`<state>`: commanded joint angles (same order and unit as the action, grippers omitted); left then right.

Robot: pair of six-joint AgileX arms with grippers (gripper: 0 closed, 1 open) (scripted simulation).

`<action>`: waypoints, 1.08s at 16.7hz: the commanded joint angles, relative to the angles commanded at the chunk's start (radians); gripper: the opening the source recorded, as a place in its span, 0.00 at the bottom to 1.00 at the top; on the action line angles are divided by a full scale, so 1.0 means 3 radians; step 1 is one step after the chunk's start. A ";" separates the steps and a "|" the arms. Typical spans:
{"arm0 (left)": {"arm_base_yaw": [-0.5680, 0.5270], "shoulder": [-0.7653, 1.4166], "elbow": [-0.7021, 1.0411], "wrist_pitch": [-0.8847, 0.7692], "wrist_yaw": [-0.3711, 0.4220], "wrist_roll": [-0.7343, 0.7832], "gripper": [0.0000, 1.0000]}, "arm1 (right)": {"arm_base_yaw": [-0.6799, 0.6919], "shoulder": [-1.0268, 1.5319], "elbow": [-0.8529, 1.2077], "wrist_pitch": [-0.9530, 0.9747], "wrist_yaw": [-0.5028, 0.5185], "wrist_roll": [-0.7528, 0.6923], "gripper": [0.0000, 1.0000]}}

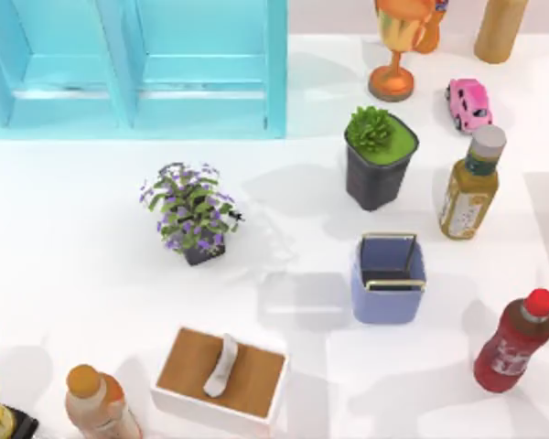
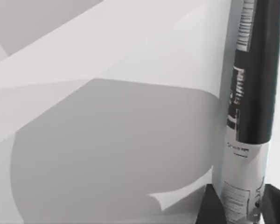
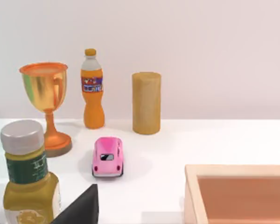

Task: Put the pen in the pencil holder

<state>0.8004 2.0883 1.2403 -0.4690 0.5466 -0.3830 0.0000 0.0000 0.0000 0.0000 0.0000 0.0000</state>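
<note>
I look down on a big white table (image 1: 73, 274). It is bright, and soft grey shadows lie on it next to the things. At the far side of the table stands a light blue shelf (image 1: 137, 69) with open compartments. Its paint looks shiny and clean.

From the right wrist view I see a plain wall (image 3: 200, 46) behind the table. The wall is a pale pinkish white with nothing hanging on it. The white table top meets the wall in a straight line. A wooden tray (image 3: 238, 193) with a light rim sits near that camera.

In the left wrist view I see wide grey shadows on a white surface.
</note>
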 joint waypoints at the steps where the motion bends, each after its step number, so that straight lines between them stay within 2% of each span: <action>1: 0.0002 -0.0006 0.0002 -0.0006 0.0003 0.0005 0.00 | 0.0000 0.0000 0.0000 0.0000 0.0000 0.0000 1.00; 5: 0.0079 -0.0326 0.0085 -0.0350 0.0118 0.0275 0.00 | 0.0000 0.0000 0.0000 0.0000 0.0000 0.0000 1.00; 9: 0.0279 -0.0839 0.0184 -0.1153 0.0259 0.0707 0.00 | 0.0000 0.0000 0.0000 0.0000 0.0000 0.0000 1.00; 14: 0.0768 -0.1228 0.0195 -0.2160 0.0263 0.1148 0.00 | 0.0000 0.0000 0.0000 0.0000 0.0000 0.0000 1.00; 18: 0.1136 -0.1388 0.0197 -0.2487 0.0191 0.1373 0.00 | 0.0000 0.0000 0.0000 0.0000 0.0000 0.0000 1.00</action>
<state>1.1411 1.6720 1.2995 -1.2151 0.6039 0.0289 0.0000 0.0000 0.0000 0.0000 0.0000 0.0000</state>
